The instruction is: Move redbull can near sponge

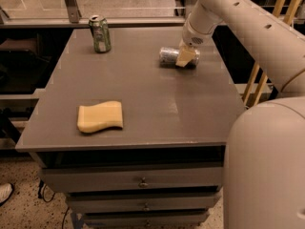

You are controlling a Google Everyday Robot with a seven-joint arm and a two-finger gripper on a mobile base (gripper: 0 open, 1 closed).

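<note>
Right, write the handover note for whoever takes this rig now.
The gripper is low at the redbull can, far right of the table.
The redbull can lies on its side.
The sponge lies flat, near left, well apart from it.
Done: gripper at the can.
Left: carry it over and set it beside the sponge.
The green can stands upright far left; leave it.

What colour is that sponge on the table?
The sponge is pale yellow, camera view; the gripper is at the redbull can.
</note>
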